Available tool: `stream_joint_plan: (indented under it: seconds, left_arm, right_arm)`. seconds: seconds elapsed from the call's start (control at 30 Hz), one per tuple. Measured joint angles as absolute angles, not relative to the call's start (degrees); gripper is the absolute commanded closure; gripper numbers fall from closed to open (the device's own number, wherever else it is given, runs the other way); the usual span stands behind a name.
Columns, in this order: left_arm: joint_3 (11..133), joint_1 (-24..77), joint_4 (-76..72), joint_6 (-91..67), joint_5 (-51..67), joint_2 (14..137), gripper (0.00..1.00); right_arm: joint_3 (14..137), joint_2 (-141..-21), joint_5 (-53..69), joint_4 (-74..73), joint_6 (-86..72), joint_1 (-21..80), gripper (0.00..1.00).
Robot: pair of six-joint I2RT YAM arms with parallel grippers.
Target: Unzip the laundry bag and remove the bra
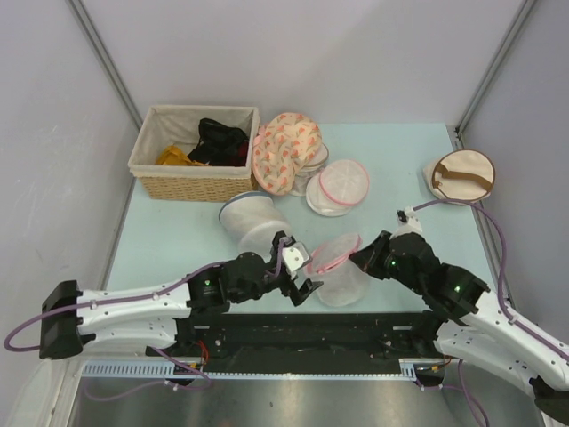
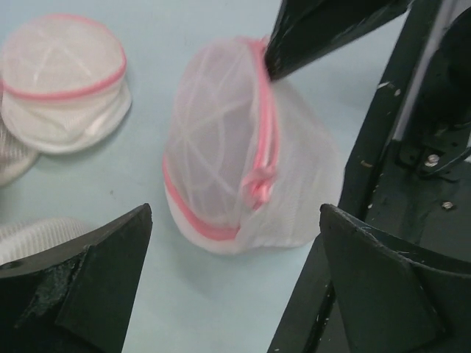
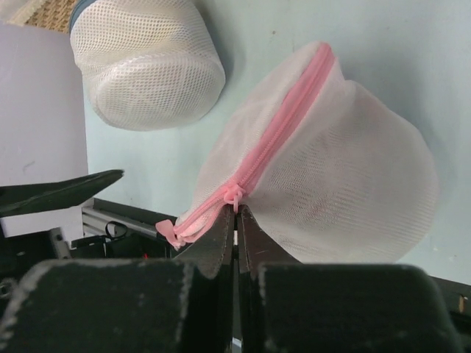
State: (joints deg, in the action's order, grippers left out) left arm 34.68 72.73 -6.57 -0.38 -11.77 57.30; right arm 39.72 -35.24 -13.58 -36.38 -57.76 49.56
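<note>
Pink zipper band (image 3: 283, 125) of the laundry bag (image 1: 342, 271) runs away from the right gripper (image 3: 237, 215), clamped on its near end; left gripper (image 1: 302, 272) gapes open alongside.

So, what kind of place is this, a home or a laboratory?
Probably a robot test cell, not a home: bare grey wall panels enclose a pale table, and laundry props, a wicker basket and mesh bags, sit staged on it.
</note>
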Motion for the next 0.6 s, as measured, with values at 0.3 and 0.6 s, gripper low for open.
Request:
stream_joint_plan:
  seconds: [0.3,0.6]
  left_arm:
    - [48.4,72.7,-6.4,4.2,-5.7,64.8,0.08]
    - [50.1,72.7,-7.1,6.9,-5.9,75.3,0.50]
  right_arm:
    - [39.7,-37.8,-12.5,-31.9,-57.8,51.9,1.00]
    - [39.7,-34.5,-12.9,-33.1,-58.1,52.5,1.00]
